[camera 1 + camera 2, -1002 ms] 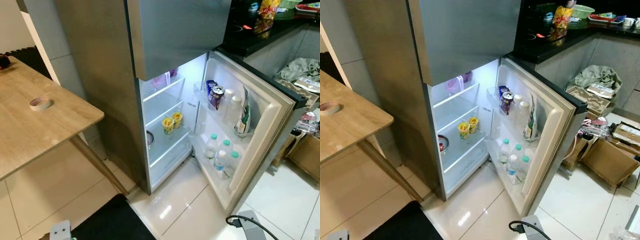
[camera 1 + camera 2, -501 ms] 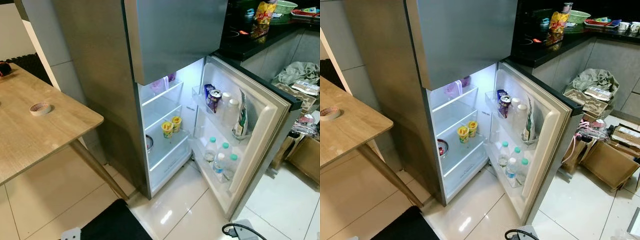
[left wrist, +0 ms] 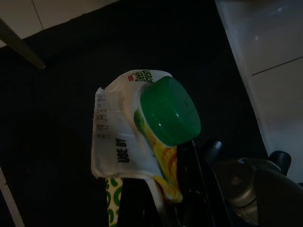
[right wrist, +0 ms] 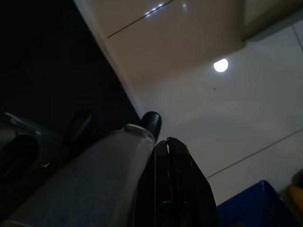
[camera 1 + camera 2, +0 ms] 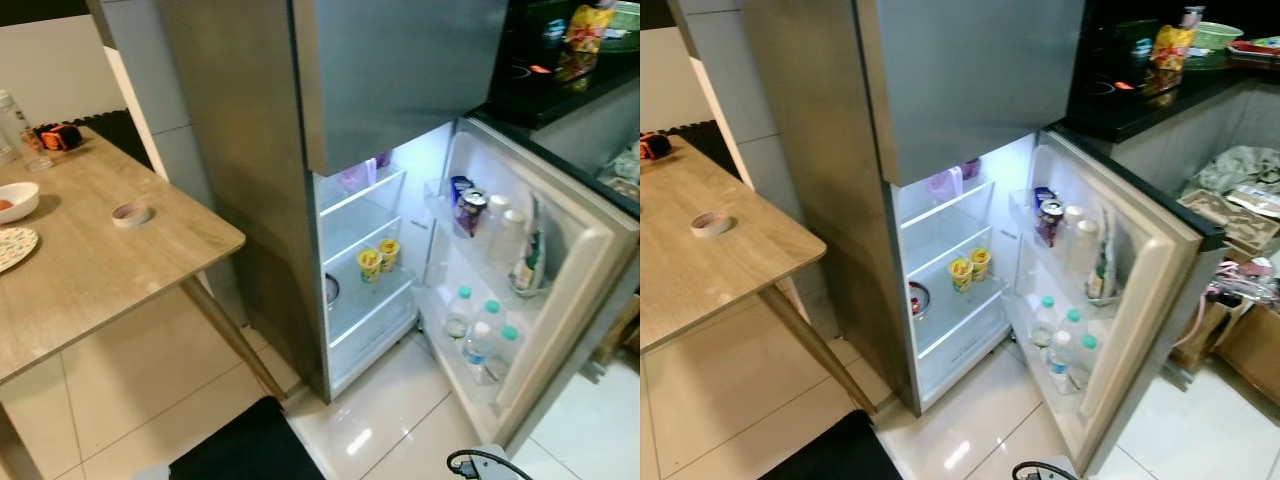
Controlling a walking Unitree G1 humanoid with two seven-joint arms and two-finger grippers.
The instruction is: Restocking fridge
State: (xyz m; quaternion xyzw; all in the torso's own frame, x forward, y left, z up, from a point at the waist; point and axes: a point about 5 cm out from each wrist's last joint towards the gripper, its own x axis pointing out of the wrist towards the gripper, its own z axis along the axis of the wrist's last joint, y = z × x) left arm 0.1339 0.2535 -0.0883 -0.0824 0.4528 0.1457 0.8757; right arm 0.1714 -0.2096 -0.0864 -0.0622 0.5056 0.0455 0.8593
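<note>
Open fridge (image 5: pixel 400 250) at centre frame; left gripper (image 3: pixel 165 198) fingers pinching a juice carton (image 3: pixel 142 132); right gripper (image 4: pixel 168 156) fingers pressed together.

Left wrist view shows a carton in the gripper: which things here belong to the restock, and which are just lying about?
For the job:
- green-capped juice carton in the left gripper
- open steel fridge
- its door shelves

Lying about:
- wooden table
- roll of tape
- white bowl
- black floor mat

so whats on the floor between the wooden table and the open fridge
Bare pale floor tile between the wooden table and the fridge; a black mat lies nearer the robot, seen in both eye views.
</note>
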